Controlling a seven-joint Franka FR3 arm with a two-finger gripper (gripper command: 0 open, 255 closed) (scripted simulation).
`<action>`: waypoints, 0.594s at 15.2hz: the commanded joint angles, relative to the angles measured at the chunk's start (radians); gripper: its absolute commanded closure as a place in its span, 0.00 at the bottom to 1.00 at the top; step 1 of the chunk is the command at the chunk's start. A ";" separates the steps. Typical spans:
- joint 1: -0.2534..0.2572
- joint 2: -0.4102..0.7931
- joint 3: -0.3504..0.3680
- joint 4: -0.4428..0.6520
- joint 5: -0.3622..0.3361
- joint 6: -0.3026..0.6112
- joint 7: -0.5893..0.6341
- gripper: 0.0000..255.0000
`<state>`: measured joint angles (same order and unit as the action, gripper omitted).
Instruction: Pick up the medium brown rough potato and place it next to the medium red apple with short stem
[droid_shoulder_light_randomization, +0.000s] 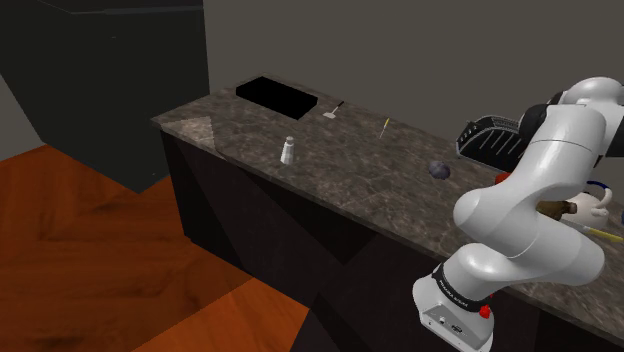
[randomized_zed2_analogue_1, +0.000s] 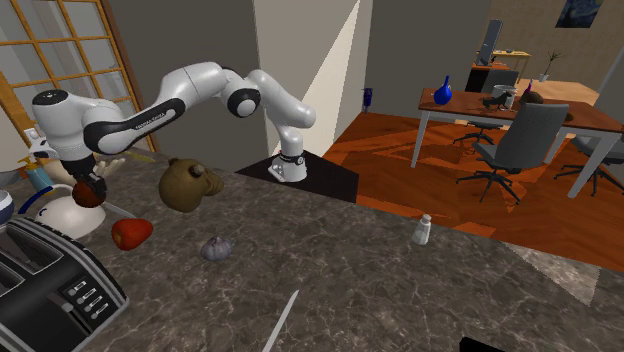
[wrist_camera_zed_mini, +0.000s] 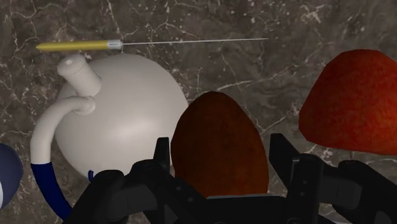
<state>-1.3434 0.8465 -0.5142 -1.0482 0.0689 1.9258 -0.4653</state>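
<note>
Brown egg-shaped potato (wrist_camera_zed_mini: 218, 127) clasped by the gripper (wrist_camera_zed_mini: 221, 151), long axis along its fingers (wrist_camera_zed_mini: 160, 159), narrow end pointing away from the hand; red apple (randomized_zed2_analogue_1: 131, 232) in the second exterior view's lower left

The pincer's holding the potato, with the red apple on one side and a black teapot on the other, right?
Not quite: the teapot is white, not black, as the wrist view shows. The rest holds: the pincer clasps the potato, with the red apple on one side and the teapot on the other.
</note>
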 joint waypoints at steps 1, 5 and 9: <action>0.005 0.003 0.001 -0.029 0.000 0.031 0.004 1.00; 0.009 0.016 0.004 -0.062 0.003 0.074 0.011 1.00; 0.010 0.033 0.009 -0.088 0.006 0.115 0.017 1.00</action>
<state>-1.3326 0.8726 -0.5072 -1.1359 0.0740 2.0336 -0.4501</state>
